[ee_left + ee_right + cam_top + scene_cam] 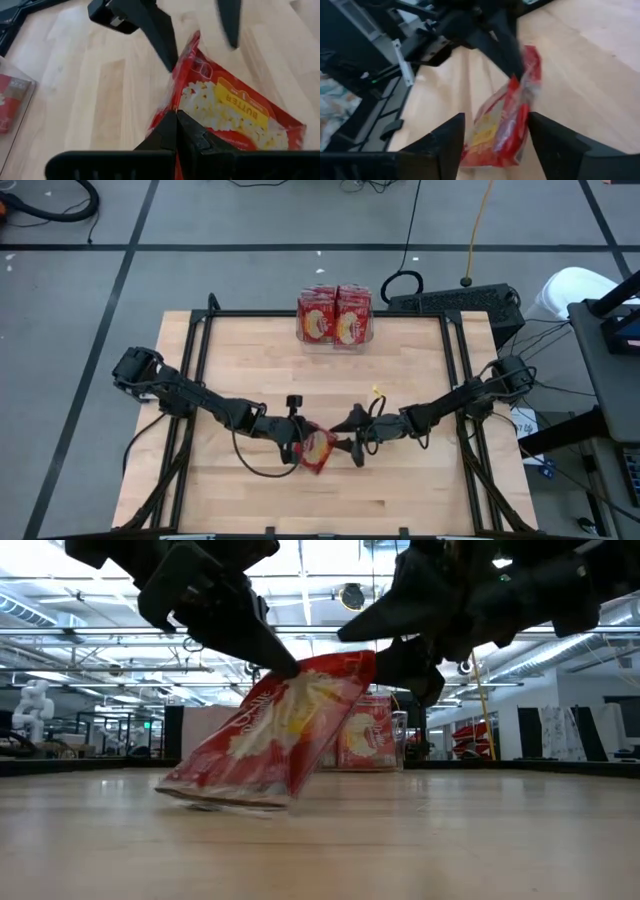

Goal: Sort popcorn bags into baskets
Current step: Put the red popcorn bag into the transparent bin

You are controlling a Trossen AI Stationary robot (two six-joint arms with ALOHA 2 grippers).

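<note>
One red popcorn bag with a yellow-cream picture stands tilted near the table's near middle. My left gripper is shut on it. My right gripper is open, and its two fingers stand on either side of the bag; whether they touch it I cannot tell. The clear basket sits at the far edge, and red packets stand upright inside it. My left gripper pinches the bag's raised edge between its two shut fingers, slanting down from the table's left. The bag leans over, its top edge up at the fingers and its lower edge on the table.
The basket also shows at the edge of the left wrist view. Black frame rails run along the table's sides. Bare wood lies between the grippers and the basket. A small yellow tag sits on my right wrist's cable loop.
</note>
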